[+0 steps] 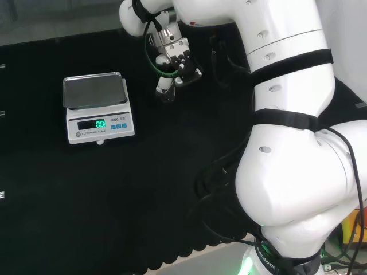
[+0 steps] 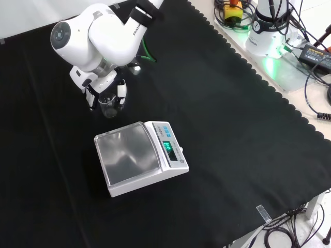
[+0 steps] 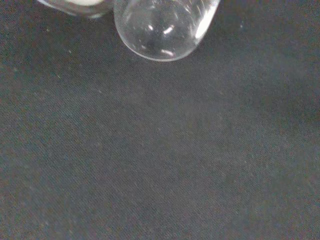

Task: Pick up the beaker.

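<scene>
One beaker [image 2: 108,106] — between robot hand [image 2: 103,85] fingers

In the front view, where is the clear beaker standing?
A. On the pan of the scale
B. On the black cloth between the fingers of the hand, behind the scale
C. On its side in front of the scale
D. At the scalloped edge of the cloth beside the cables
B: the beaker stands upright on the cloth, with the fingers of the hand on both sides of it, and the scale has a bare pan.
</scene>
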